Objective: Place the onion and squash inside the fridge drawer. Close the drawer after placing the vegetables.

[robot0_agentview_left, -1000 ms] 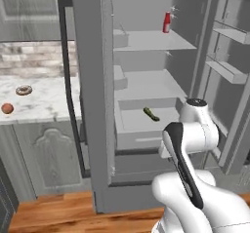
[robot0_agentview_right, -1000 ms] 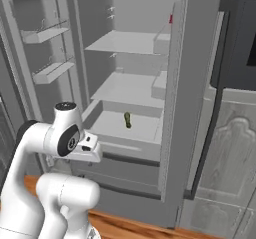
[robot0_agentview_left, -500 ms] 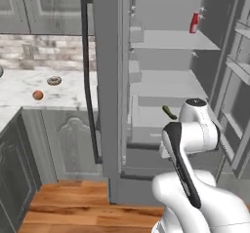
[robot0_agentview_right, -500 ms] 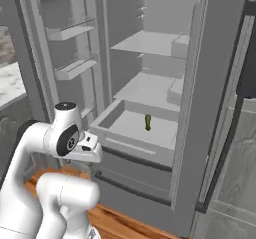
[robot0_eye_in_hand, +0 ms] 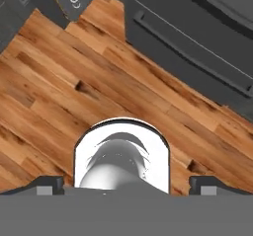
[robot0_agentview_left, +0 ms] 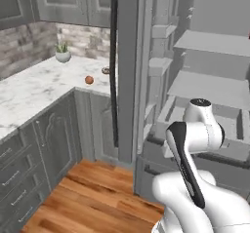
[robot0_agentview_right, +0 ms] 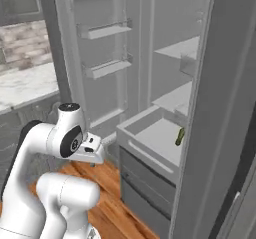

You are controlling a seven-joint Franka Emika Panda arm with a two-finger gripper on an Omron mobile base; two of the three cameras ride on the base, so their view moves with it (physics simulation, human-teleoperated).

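I have the arm tucked in close over its own base, with the gripper (robot0_eye_in_hand: 126, 184) pointing down at the wood floor (robot0_eye_in_hand: 59, 97). I think it sits folded like this so it does not bump the fridge while the base drives around. The two finger tips (robot0_eye_in_hand: 49, 184) stand far apart with nothing between them, so the gripper holds nothing.

The squash (robot0_agentview_right: 179, 136) lies inside the fridge drawer (robot0_agentview_right: 150, 150), near the middle of the drawer's floor. It is small, dark green and long, with a little bend, and it lies flat, clear of the sides. The drawer is pulled out from the fridge, so it is easy to drop things in from above. It is a wide, light grey box with low walls and a plain front.

The onion (robot0_agentview_left: 89, 80) sits on the counter (robot0_agentview_left: 39, 88), well to the left of the fridge, next to the long dark door handle (robot0_agentview_left: 114, 66). It is a small, smooth, reddish-orange ball. Just behind it is a donut (robot0_agentview_left: 105, 71), and farther back a little plant in a white pot (robot0_agentview_left: 62, 54).

I judge the squash part is done and the onion is next.
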